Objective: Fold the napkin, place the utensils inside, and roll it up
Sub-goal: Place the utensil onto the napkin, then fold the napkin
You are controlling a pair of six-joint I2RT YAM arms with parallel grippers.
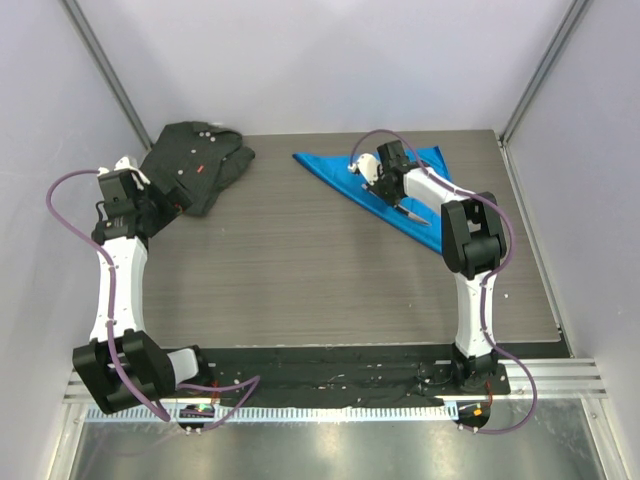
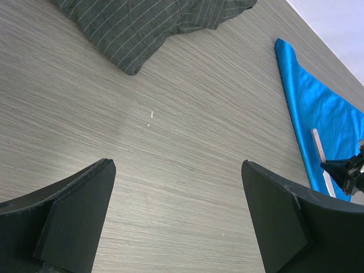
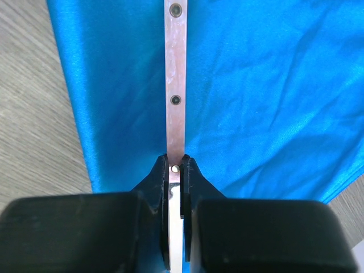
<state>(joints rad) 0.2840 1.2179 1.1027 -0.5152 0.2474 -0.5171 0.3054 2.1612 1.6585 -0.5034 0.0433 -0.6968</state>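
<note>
The right gripper [image 3: 176,168] is clamped on the knife [image 3: 175,74] where handle meets blade. It holds the knife over the napkin [image 3: 273,85], which lies folded into 1 triangle, with the handle running just inside the napkin's folded edge. Whether the knife touches the cloth cannot be told. The knife is best set flat, parallel to that edge, then released with a straight lift so the thin cloth does not drag. The left gripper [image 2: 176,216] hangs with fingers apart, well left of the napkin.

Light: bright, even and diffuse in all three views.
Sheen: soft highlights lay on the bright blue shiny cloth napkin [image 3: 273,85].
Shadows: faint and soft-edged under the dark grey striped shirt [image 2: 153,28].
Focus: the grey wood-grain tabletop [image 2: 187,131] was crisp.
</note>
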